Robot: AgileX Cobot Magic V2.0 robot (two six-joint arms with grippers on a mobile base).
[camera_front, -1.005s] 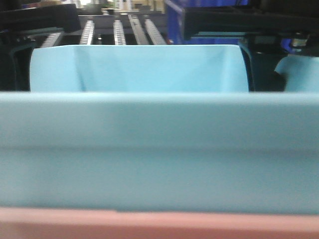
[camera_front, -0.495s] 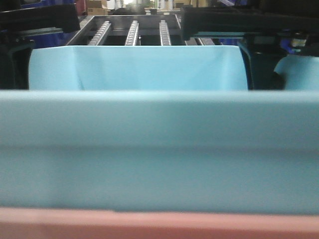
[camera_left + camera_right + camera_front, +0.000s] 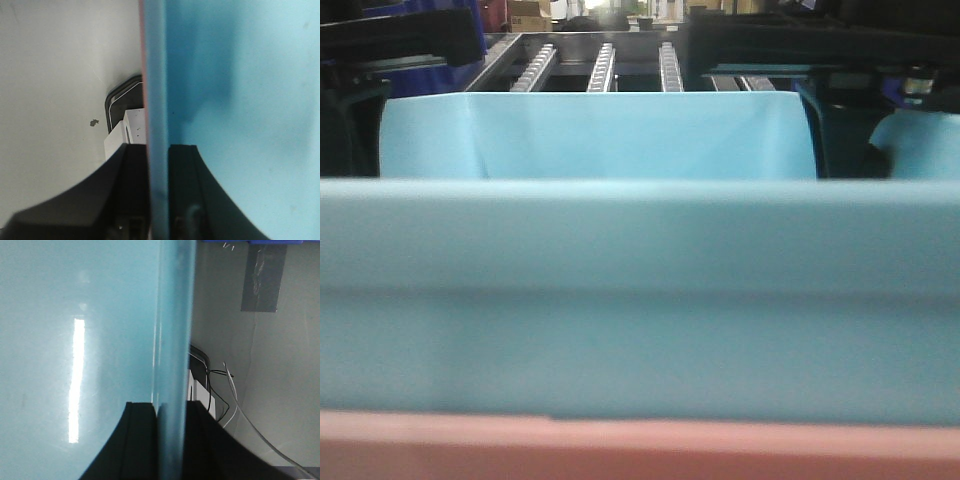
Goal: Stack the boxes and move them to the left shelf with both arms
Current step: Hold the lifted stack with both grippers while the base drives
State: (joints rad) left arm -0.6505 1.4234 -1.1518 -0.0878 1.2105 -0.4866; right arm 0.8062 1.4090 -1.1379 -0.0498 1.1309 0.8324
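The light blue box is seen nested in the pink box, filling the front view before the left shelf of roller rails. The left claw is closed on the stacked side walls, pink edge outermost. The right claw is closed on the opposite blue wall.

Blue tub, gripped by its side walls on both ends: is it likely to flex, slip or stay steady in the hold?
The blue tub looks empty, so probably light. Each tool, left and right, pinches only a thin wall edge, so the wall may flex slightly. Its smooth, glossy plastic could slip if the clamp loosens. Nested in the pink tub, it probably stays steady.
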